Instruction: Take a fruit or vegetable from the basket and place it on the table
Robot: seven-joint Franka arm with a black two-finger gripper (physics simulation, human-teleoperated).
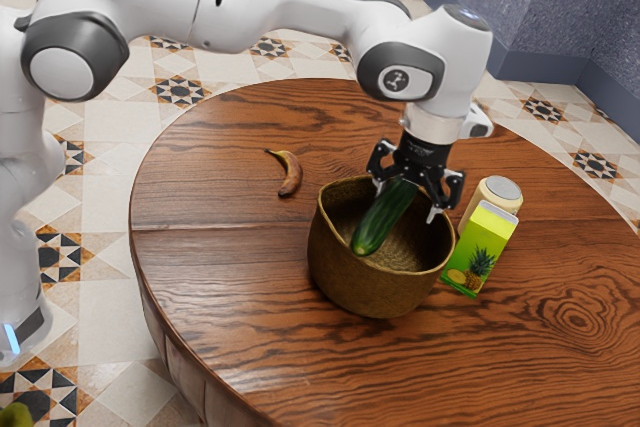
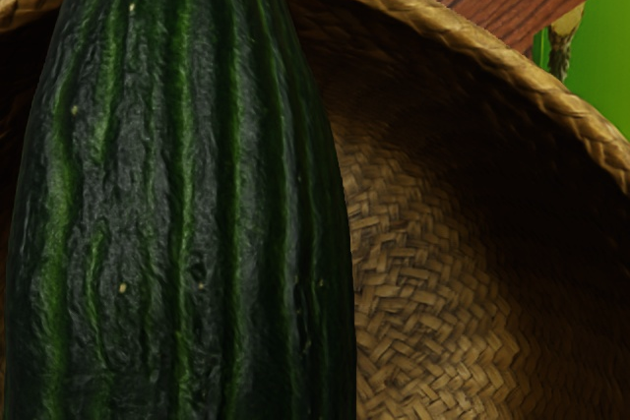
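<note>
Bright, even light across the room here, and the pale floor (image 1: 105, 187) is gleaming! The white arm (image 1: 285, 9) goes softly grey underneath. A blue strip (image 1: 11, 338) glows at its base. Now the wrist view: deep shadow along the inner wall of the basket (image 1: 345, 272), warm light on its rim and weave, dull glints down the cucumber (image 1: 382, 222).
</note>
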